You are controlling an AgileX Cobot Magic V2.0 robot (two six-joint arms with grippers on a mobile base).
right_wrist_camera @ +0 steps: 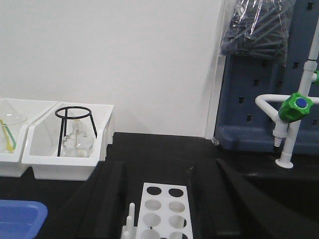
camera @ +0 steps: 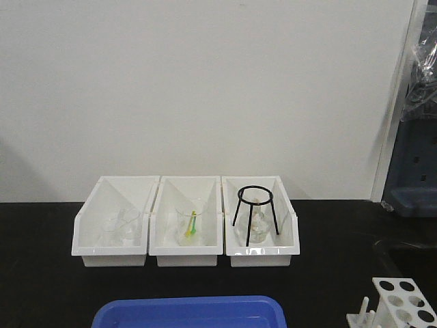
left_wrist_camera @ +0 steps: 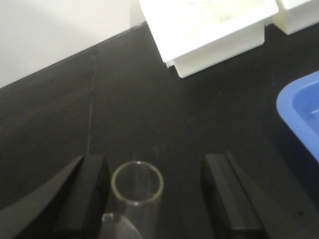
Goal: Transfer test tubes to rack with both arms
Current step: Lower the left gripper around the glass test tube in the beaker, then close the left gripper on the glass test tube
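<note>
In the left wrist view a clear glass test tube (left_wrist_camera: 137, 181) points its open mouth toward the camera. It lies between the black fingers of my left gripper (left_wrist_camera: 154, 160), close against the left finger (left_wrist_camera: 87, 194), with a wide gap to the right one. The jaws stand open. In the right wrist view the white rack (right_wrist_camera: 162, 211) with its grid of round holes and side pegs sits low between the spread fingers of my right gripper (right_wrist_camera: 163, 172), which is open. The rack (camera: 404, 301) also shows at the bottom right of the front view, where neither arm appears.
Three white open-fronted bins (camera: 113, 251) stand in a row at the back of the black bench, holding glassware and a black ring tripod (camera: 254, 205). A blue tray (camera: 190, 313) lies at the front. A blue pegboard (right_wrist_camera: 249, 99) and a green tap (right_wrist_camera: 295, 107) stand at the right.
</note>
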